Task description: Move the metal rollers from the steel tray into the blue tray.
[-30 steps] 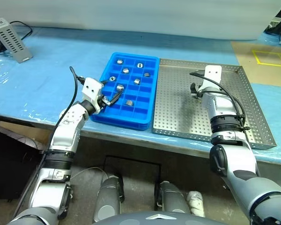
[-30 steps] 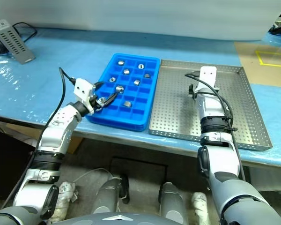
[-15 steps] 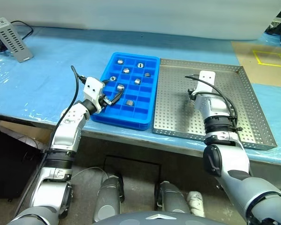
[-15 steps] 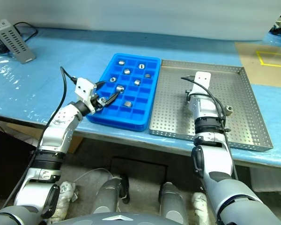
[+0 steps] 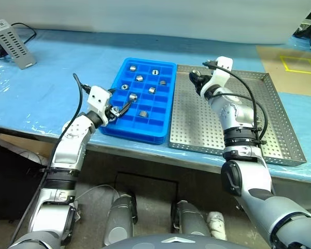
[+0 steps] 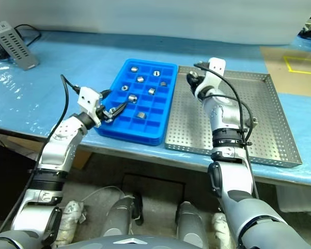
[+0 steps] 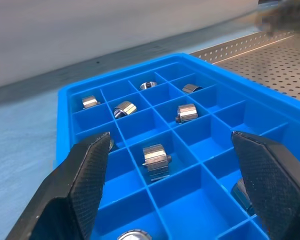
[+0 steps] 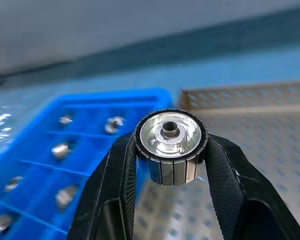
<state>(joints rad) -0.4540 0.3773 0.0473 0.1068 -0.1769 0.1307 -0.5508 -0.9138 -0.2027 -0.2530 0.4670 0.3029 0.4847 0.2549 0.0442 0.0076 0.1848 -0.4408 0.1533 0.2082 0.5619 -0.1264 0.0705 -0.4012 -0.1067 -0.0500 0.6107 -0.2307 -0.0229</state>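
The large square perforated steel tray [image 5: 280, 124] is lying just beside the bright blue gridded plastic tray [image 5: 166, 66], its floor partly hidden behind the right arm; the blue tray's near compartments are sitting cut off between the left gripper [image 7: 180, 185], whose fingers are standing wide apart over the tray's near-left corner; the right gripper [image 8: 171, 165] is pinching one ribbed silver metal roller [image 8: 171, 145] above the steel tray's far-left part; nine rollers [image 5: 143, 113] are resting in separate compartments.

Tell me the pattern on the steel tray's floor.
The steel tray has a silver floor perforated with a regular grid of small round holes, clearest in the left eye view.
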